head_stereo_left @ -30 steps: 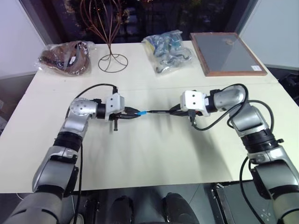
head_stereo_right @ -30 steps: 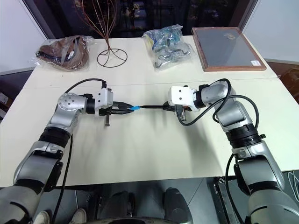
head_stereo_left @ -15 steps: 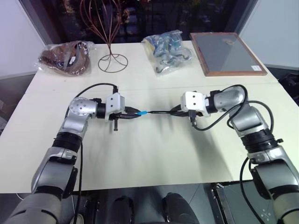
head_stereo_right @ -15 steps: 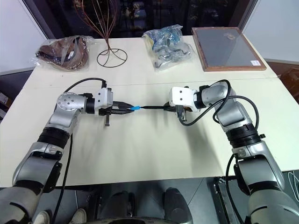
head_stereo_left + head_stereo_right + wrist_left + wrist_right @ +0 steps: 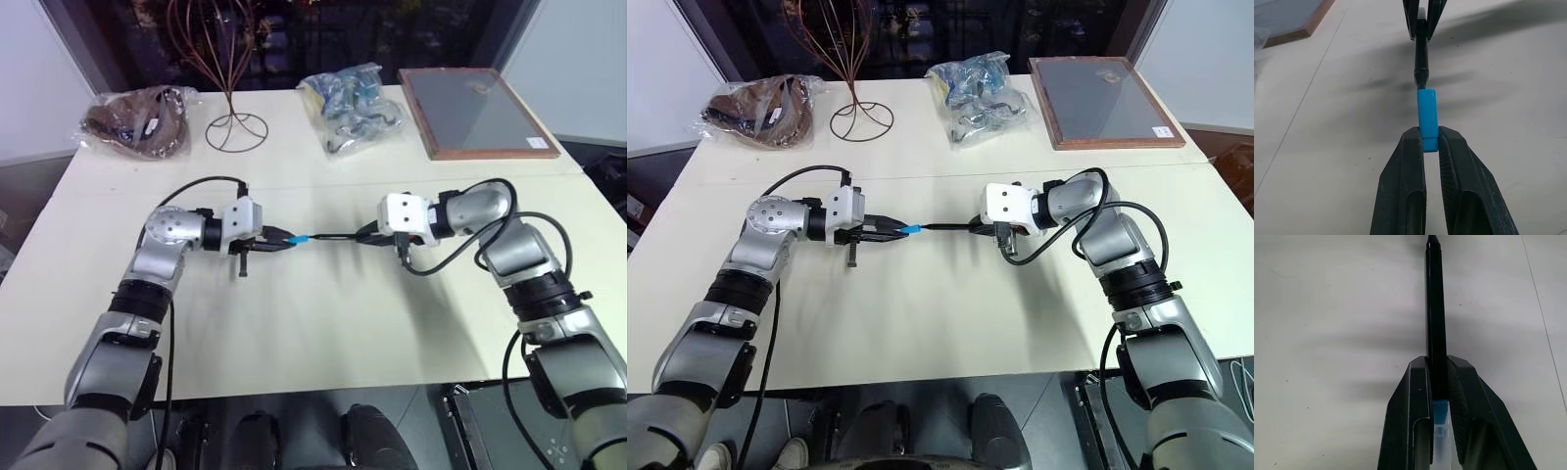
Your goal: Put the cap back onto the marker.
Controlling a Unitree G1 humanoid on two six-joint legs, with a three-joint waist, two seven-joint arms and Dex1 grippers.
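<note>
Above the middle of the pale rectangular table (image 5: 323,333), my two arms meet tip to tip. My left gripper (image 5: 285,238) is pinched narrow on the tiny bright blue plastic cap (image 5: 301,238), gripping its rear end between both black fingers (image 5: 1405,186), open end facing away toward the other arm. My right gripper (image 5: 364,234) is clamped on the thin dark marker (image 5: 335,235), holding it near its pale bluish back end (image 5: 1440,431), with the slim black barrel sticking straight out past the fingertips. In the left wrist view the marker's tip end (image 5: 1421,78) sits right at the cap's mouth (image 5: 1426,117), lined up along one axis; whether it is seated inside, can't tell. Both are held up off the table surface, shadows under them. Farther back on the table: a wire stand with a round base (image 5: 236,129), a clear plastic bag of brown stuff (image 5: 137,119) toward my left, a clear bag of blue and dark items (image 5: 353,105) in the middle, and a wood-framed dark panel (image 5: 475,111) toward my right.
</note>
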